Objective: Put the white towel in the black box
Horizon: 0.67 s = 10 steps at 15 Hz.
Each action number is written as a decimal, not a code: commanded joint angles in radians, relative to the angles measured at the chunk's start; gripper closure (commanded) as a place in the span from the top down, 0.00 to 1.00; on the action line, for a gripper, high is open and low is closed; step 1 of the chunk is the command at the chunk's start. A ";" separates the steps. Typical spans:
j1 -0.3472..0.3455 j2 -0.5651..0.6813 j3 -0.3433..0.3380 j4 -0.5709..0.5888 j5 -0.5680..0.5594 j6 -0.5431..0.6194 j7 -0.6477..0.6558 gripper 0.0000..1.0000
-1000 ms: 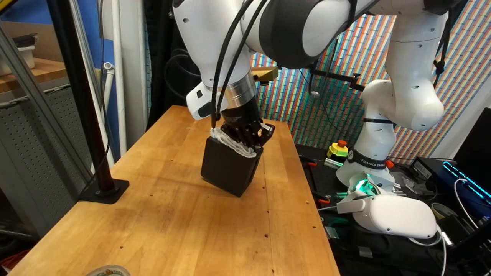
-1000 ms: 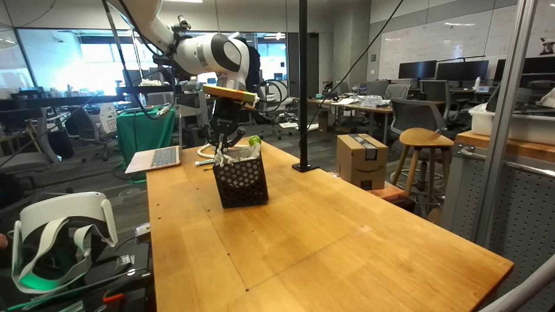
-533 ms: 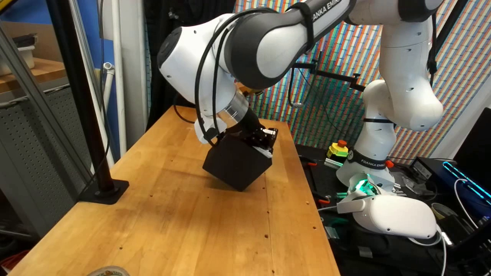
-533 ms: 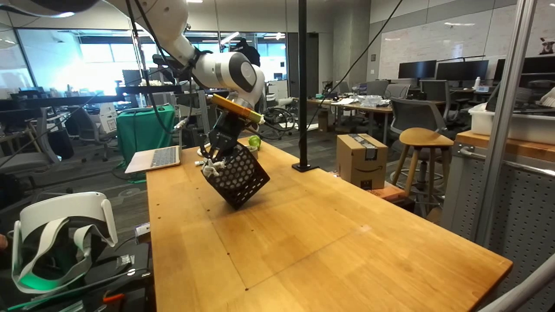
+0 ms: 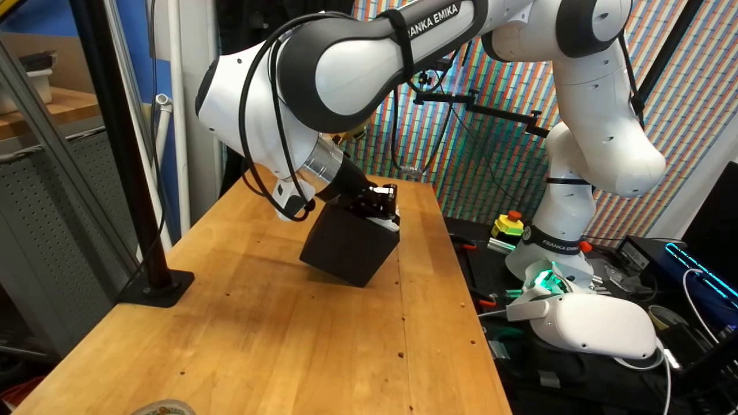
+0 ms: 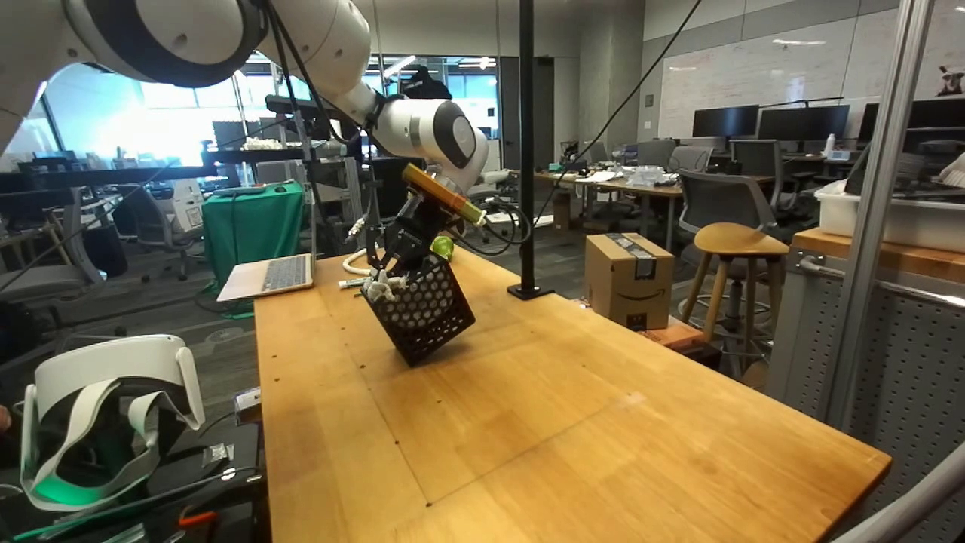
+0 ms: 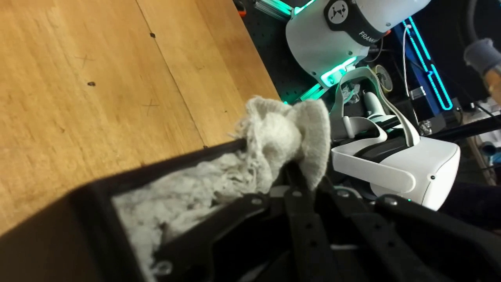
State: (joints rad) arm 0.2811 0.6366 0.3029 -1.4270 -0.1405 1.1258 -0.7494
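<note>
In an exterior view, the black mesh box (image 6: 427,318) tilts over the wooden table (image 6: 573,407), its open top facing eleven o'clock. I can't quite tell if its lowest corner touches the wood. The gripper (image 6: 383,268) hangs down from one o'clock at the box's top. A tuft of the white towel (image 6: 387,286) pokes out over the rim there, and more white shows through the round holes. An open laptop (image 6: 271,279) sits near ten o'clock from the box.

In an exterior view, the white robot arm (image 5: 363,78) arches over, its wrist bent down to the box from eleven o'clock. A thin strip of towel peeks out near the box's two o'clock. An emergency stop button (image 5: 508,223) is at three from the box.

In the wrist view, the towel lies crumpled inside the box. One lump stands up past the rim, and the fingers (image 7: 299,207) point at it from six o'clock, squeezed together on the box's rim and a pinch of cloth.
</note>
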 commanded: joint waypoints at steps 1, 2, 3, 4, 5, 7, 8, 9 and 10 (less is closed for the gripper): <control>-0.024 0.012 0.001 -0.016 0.024 0.078 -0.008 0.10; -0.030 -0.013 0.005 -0.016 0.043 0.090 -0.004 0.35; -0.035 -0.032 0.006 -0.022 0.057 0.109 -0.001 0.35; -0.043 -0.056 0.007 -0.034 0.072 0.136 0.000 0.38; -0.050 -0.080 0.007 -0.052 0.088 0.174 0.003 0.46; -0.062 -0.132 0.005 -0.094 0.107 0.263 -0.001 0.60; -0.067 -0.159 0.004 -0.115 0.111 0.301 -0.004 0.67; -0.074 -0.191 0.002 -0.138 0.113 0.333 -0.012 0.75; -0.079 -0.219 0.000 -0.163 0.117 0.365 -0.013 0.84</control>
State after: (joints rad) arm 0.2272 0.5366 0.3039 -1.4741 -0.0563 1.3869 -0.7489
